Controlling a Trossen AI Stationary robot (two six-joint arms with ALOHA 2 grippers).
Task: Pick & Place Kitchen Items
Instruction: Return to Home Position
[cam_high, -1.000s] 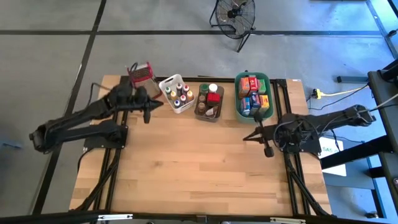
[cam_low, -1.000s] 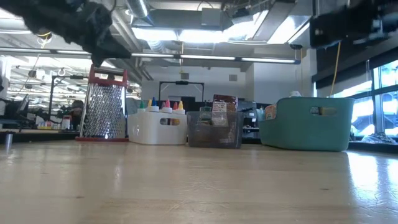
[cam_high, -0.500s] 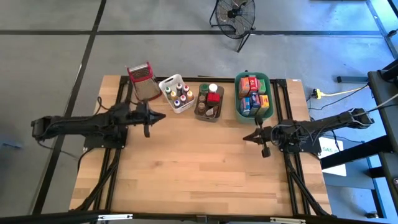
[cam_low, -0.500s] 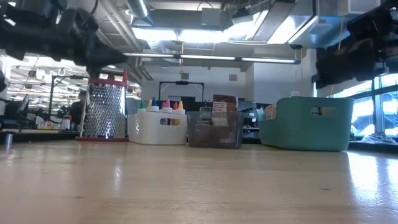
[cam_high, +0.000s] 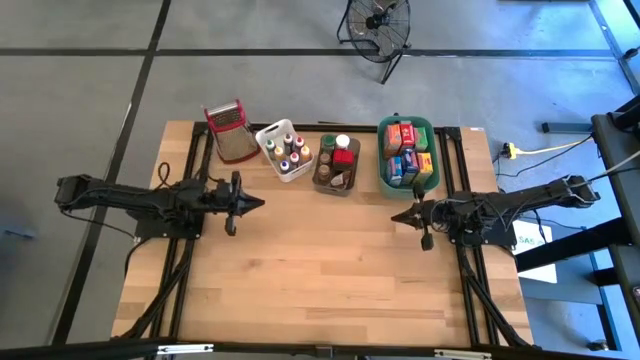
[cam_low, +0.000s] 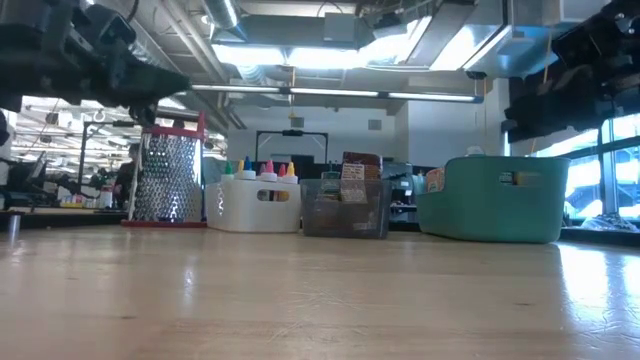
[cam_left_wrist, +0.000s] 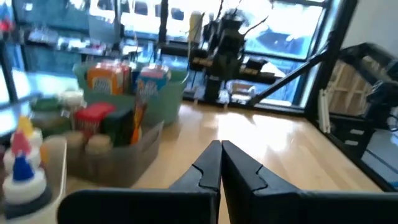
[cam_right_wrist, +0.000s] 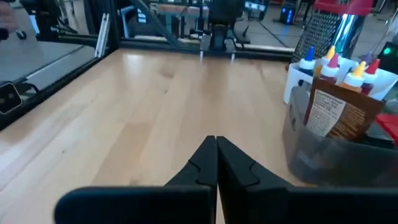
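The kitchen items sit in three tubs along the table's far edge: tiny bottles with coloured caps in a white tub (cam_high: 283, 150), jars in a brown tub (cam_high: 336, 165), coloured boxes in a green tub (cam_high: 407, 155). My left gripper (cam_high: 260, 204) hovers shut above the table's left half, pointing toward the right edge, nearer than the white tub. My right gripper (cam_high: 394, 216) hovers shut over the right half, pointing toward the left edge, nearer than the green tub. In the wrist views both pairs of fingers (cam_left_wrist: 221, 163) (cam_right_wrist: 216, 155) are closed on nothing.
A grey metal grater with a red top (cam_high: 230, 130) stands at the far left beside the white tub. The wide bare wooden table top (cam_high: 320, 260) lies between and nearer than the grippers. A fan (cam_high: 378, 25) stands on the floor beyond the table.
My left gripper has swung from beside the grater toward the table's near edge and come down, turning level to point at the right edge. My right gripper has sunk a little and rolled slightly. Both have stayed shut. The tubs and items have not moved.
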